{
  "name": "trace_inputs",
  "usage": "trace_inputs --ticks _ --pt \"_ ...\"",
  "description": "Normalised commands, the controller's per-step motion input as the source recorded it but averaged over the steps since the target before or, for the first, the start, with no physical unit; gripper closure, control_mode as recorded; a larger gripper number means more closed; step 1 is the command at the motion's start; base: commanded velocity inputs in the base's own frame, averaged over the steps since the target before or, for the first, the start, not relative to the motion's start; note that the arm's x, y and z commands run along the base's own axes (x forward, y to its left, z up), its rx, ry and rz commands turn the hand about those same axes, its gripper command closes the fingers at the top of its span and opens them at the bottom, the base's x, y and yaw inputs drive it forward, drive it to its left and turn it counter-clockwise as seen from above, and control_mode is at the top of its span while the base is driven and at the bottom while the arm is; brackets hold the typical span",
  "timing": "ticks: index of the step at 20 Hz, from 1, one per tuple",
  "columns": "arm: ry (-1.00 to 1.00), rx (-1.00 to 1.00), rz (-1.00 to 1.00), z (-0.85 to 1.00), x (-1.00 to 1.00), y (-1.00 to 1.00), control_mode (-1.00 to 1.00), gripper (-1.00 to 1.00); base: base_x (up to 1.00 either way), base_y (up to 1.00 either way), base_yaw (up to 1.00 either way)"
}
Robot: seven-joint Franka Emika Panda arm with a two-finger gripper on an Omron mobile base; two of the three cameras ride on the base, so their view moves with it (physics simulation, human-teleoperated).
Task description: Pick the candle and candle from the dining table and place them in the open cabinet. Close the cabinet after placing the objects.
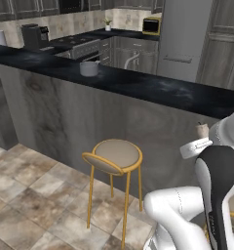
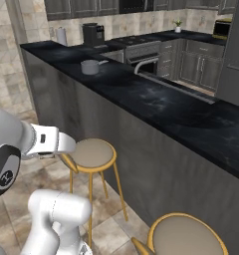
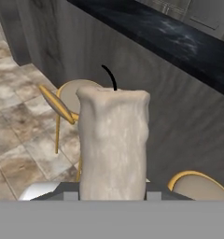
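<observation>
My end effector (image 3: pixel 113 193) is clenched around the base of the cream candle (image 3: pixel 114 144), centre frame, which looks light, stiff, waxy-slick and best gripped low.

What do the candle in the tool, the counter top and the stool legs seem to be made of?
Cream-beige lumpy candle: probably matte wax, with an uneven surface and a black wick.
Glossy black marbled counter top: looks like polished stone, with pale veining and sheen.
Round-seated stool's thin yellow legs: likely painted or brass-toned metal.

text: none legible | labels/brands: none | numbers/signs: none | checked: left base, right base, hand views
</observation>
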Motion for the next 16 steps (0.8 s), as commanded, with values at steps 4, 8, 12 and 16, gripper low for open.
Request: trace_inputs --ticks 4,8,12,16 --pt "0.00 0.00 0.00 0.00 0.00 0.00 1.00 1.00 -0.43 0.00 -0.01" --pt "0.00 0.00 0.00 0.00 0.00 0.00 1.00 1.00 -0.51 0.00 -0.05" --pt "0.00 0.00 0.00 0.00 0.00 0.00 1.00 1.00 -0.52 0.00 -0.08" --pt "0.00 0.00 0.00 0.00 0.00 0.00 1.00 1.00 -0.54 0.00 -0.13"
